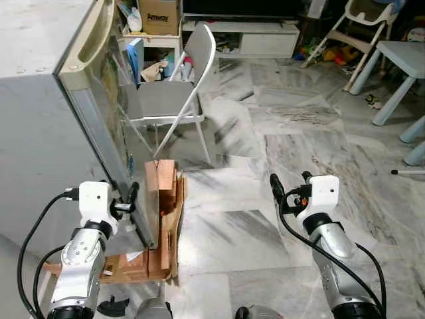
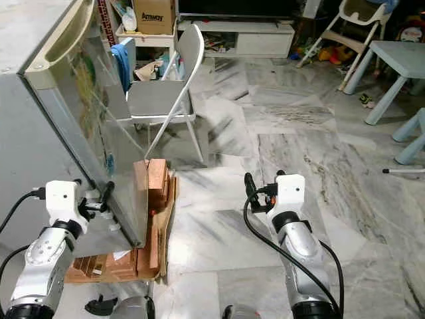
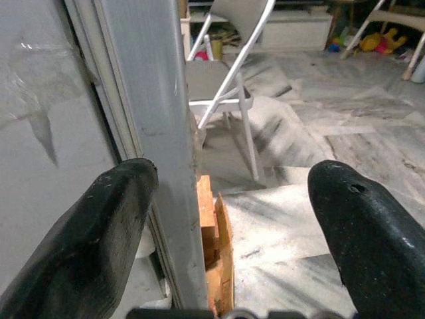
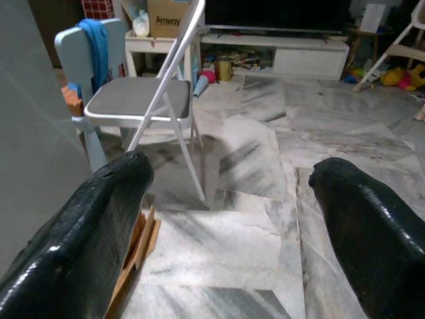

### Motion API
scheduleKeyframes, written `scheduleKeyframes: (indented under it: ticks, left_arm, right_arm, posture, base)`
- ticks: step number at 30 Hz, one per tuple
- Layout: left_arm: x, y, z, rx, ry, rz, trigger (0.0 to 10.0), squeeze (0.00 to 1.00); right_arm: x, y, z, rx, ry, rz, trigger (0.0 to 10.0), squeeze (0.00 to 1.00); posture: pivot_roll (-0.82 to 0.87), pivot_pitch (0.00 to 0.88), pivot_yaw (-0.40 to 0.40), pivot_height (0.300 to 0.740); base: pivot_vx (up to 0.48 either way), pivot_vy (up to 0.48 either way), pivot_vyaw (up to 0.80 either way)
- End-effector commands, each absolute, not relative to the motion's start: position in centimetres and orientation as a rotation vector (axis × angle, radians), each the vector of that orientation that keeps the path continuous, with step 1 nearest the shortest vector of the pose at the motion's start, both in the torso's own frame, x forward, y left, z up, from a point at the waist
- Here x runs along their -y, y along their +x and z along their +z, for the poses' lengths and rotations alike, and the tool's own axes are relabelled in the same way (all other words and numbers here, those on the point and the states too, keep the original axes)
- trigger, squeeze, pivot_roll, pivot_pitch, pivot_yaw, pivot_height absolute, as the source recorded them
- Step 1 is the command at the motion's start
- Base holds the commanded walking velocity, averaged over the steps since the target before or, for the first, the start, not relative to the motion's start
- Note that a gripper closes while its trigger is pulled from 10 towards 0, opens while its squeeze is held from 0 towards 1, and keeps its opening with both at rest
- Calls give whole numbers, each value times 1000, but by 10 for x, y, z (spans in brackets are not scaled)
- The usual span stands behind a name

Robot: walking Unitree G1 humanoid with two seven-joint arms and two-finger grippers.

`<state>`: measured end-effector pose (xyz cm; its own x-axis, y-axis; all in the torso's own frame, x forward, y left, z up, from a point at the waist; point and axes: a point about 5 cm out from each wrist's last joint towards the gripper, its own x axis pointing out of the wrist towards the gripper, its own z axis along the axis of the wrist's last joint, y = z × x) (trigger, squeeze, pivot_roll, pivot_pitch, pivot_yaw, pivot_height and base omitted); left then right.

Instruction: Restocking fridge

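Observation:
The grey fridge (image 1: 40,133) stands at my left, and its door (image 1: 99,113) has a reflective front. My left gripper (image 1: 128,201) is at the door's free edge, low down. In the left wrist view the door's edge (image 3: 156,133) runs between the two open fingers (image 3: 99,226), one on the fridge side and one on the room side. My right gripper (image 1: 290,181) hangs open over the marble floor, holding nothing, well to the right of the fridge.
Wooden blocks and cardboard (image 1: 166,199) lie on the floor beside the door's lower corner. A white folding chair (image 1: 172,100) stands just beyond the fridge. Farther off are a cardboard box (image 1: 159,14), a low cabinet (image 1: 259,36) and a pale blue table (image 1: 405,53).

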<state>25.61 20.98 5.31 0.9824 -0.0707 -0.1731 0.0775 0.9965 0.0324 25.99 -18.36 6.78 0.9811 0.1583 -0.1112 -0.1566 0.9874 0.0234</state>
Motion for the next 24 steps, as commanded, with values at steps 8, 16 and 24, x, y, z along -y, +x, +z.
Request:
scheduleKeyframes:
  ticks: [8,16,24]
  left_arm:
    - [-217,281,67,-133,59,-55,10000,0]
    - [-219,301,73,-123,110,-1,10000,0]
    - [-209,308,73,-111,91,-31,10000,0]
  right_arm:
    - [176,262,89,-32,-11,181,10000,0]
    - [170,263,90,-28,-4,189,10000,0]
    - [168,261,92,-28,-4,189,10000,0]
  posture:
    - [24,1,-15,740]
    - [20,1,-10,740]
    - [15,8,-6,740]
  base:
    - [0,0,0]
    - [0,0,0]
    - [0,0,0]
